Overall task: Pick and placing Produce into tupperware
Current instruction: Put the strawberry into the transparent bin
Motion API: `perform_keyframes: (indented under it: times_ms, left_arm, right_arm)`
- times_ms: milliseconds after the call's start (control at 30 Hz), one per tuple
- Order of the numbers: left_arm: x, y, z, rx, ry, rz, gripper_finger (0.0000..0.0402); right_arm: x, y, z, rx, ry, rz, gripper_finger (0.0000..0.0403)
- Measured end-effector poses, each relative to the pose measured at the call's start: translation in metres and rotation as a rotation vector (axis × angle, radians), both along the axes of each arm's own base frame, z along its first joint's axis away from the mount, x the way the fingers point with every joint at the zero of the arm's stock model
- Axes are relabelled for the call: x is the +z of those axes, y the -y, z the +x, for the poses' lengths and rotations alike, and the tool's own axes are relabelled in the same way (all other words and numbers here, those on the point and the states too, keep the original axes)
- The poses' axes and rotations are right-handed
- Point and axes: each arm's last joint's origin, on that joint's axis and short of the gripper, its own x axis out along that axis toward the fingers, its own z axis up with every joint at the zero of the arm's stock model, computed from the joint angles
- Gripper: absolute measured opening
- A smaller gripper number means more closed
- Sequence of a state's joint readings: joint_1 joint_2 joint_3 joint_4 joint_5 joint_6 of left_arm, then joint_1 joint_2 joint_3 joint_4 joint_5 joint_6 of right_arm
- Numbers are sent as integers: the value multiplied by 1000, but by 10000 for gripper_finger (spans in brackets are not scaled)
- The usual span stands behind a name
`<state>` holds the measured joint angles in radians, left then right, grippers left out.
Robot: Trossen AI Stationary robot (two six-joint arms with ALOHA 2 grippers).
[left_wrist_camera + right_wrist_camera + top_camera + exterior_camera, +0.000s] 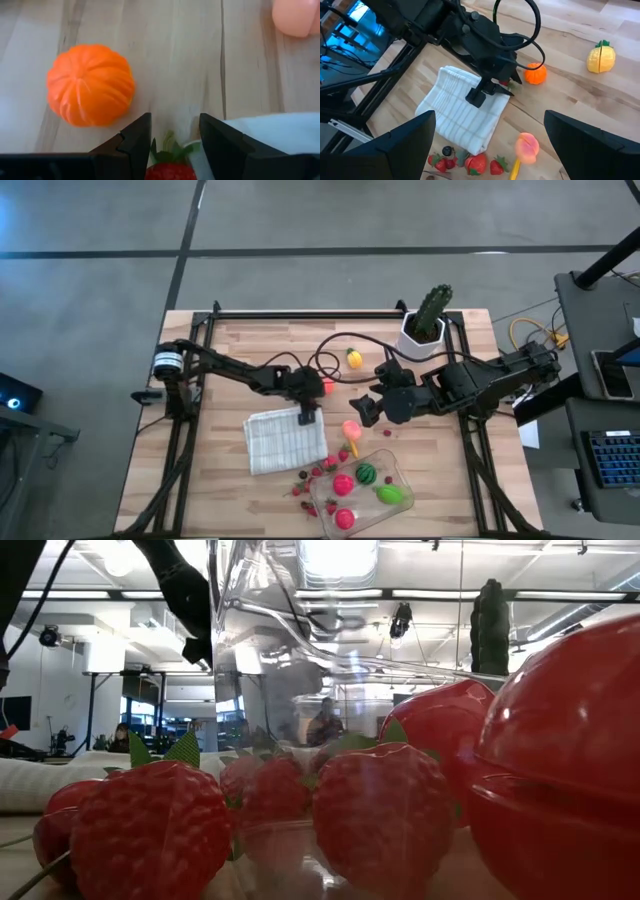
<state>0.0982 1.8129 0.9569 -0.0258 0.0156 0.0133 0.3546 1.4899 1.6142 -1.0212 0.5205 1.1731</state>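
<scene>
My left gripper reaches in from the table's left and hangs over the far right corner of the white checked cloth, shut on a small red strawberry. An orange lies just beyond it on the wood. My right gripper hovers open above the table's middle, over a pink peach. The clear tupperware stands at the near edge with pink, green and watermelon pieces in it. Red berries lie beside it. My left gripper pinches the strawberry by its two sides between its fingers. Its green leafy top points forward out of the gap. The fingers slant down from the table's left. Whether the berry touches the cloth below cannot be told.
A yellow fruit lies at the far middle. A dark green cactus in a white pot stands at the far right, close to the right arm. A black cable loops over the far part of the table.
</scene>
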Motion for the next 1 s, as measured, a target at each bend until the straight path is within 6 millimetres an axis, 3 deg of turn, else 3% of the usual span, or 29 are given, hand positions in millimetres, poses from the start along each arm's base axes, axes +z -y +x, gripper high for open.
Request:
perform_keyframes:
  times_ms: [267,367,667,1000]
  left_arm:
    - [48,0,-17,31,38,38,152]
    - [54,-1,-28,77,44,90,152]
    - [19,1,-45,77,-82,91,152]
    - [24,2,-36,75,1,94,152]
  right_arm:
    - [-1,0,-1,18,-17,-20,364]
    - [-1,1,-2,19,-30,-25,364]
    - [-1,1,-1,31,-32,-43,364]
    - [-1,0,-1,34,-34,-38,364]
